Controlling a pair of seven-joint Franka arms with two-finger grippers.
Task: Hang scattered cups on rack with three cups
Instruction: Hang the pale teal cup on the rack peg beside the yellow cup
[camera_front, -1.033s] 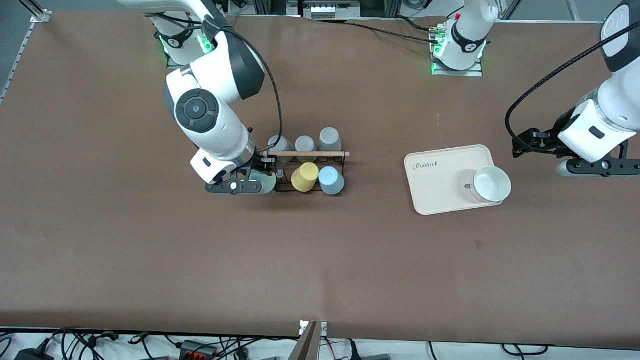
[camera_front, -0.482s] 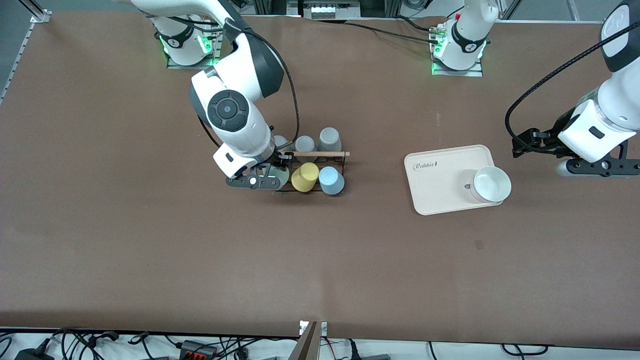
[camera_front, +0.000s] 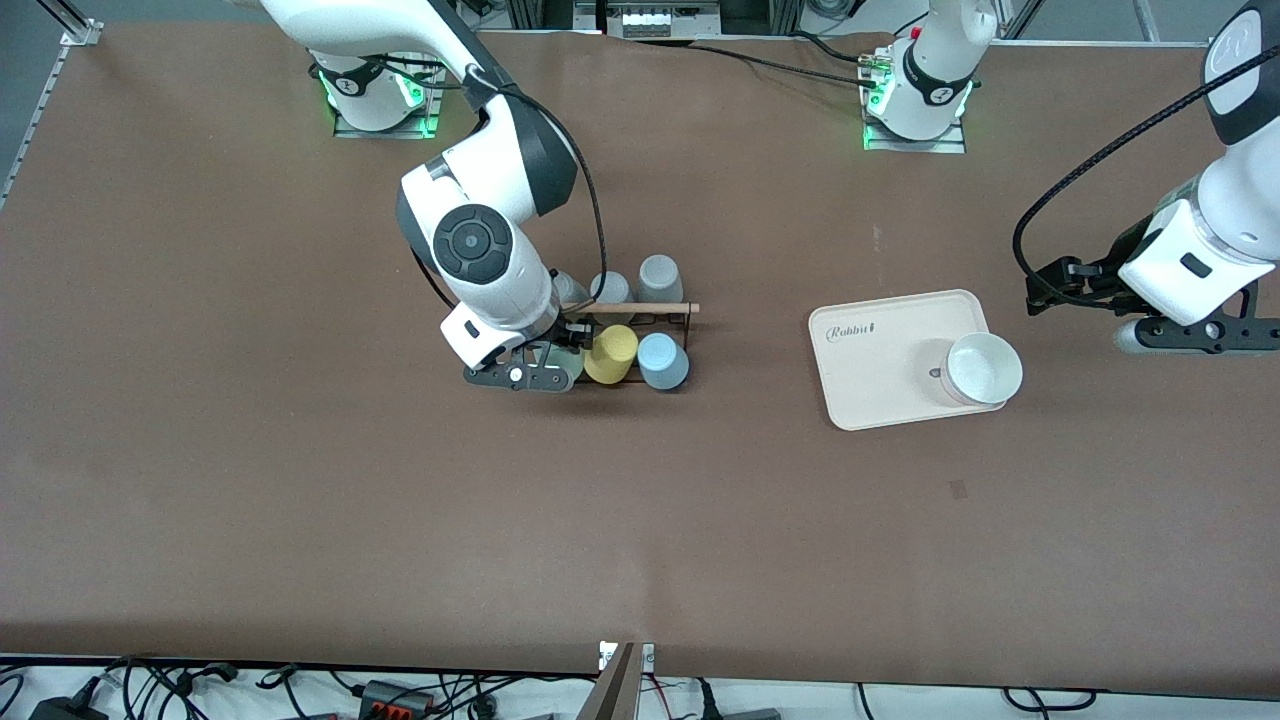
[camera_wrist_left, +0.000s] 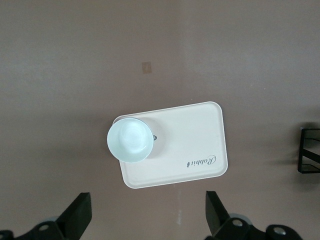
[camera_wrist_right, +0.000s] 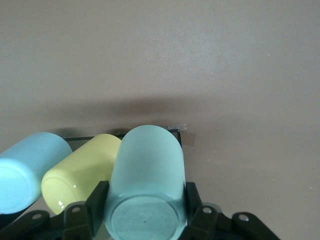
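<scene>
step: mint cup (camera_wrist_right: 146, 175) is being hung, pinched in right hand (camera_front: 545, 372) at rack (camera_front: 640, 310) beside yellow cup (camera_front: 610, 354) | left hand (camera_wrist_left: 145, 220) spread, waiting over table | next: cup lowered onto peg, then released

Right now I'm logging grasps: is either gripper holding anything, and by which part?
The right gripper clamps the mint green cup by its sides near the base, over the rack beside the yellow cup. The left gripper holds nothing.
</scene>
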